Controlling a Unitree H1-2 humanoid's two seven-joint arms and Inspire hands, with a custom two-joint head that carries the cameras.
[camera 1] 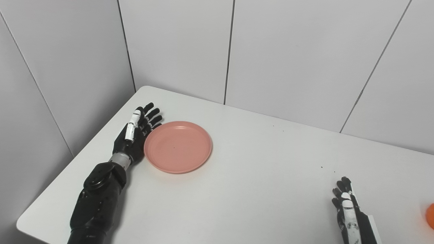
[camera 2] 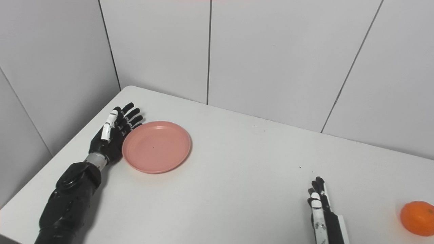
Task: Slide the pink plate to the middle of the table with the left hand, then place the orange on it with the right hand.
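The pink plate (camera 1: 178, 146) lies on the left part of the white table (camera 1: 264, 176), with nothing on it. My left hand (camera 1: 135, 134) stands on edge against the plate's left rim, fingers stretched out and open, palm toward the plate. The orange (camera 2: 417, 218) rests on the table at the far right, near the front; in the left eye view only its edge shows. My right hand (camera 2: 318, 206) is at the bottom right, open with fingers straight, a short way left of the orange and holding nothing.
Grey wall panels (camera 1: 288, 51) close off the back of the table and its left side. The table's rounded back-left corner (camera 1: 145, 88) is just beyond my left hand. Its left edge runs close beside my left forearm (camera 1: 98, 200).
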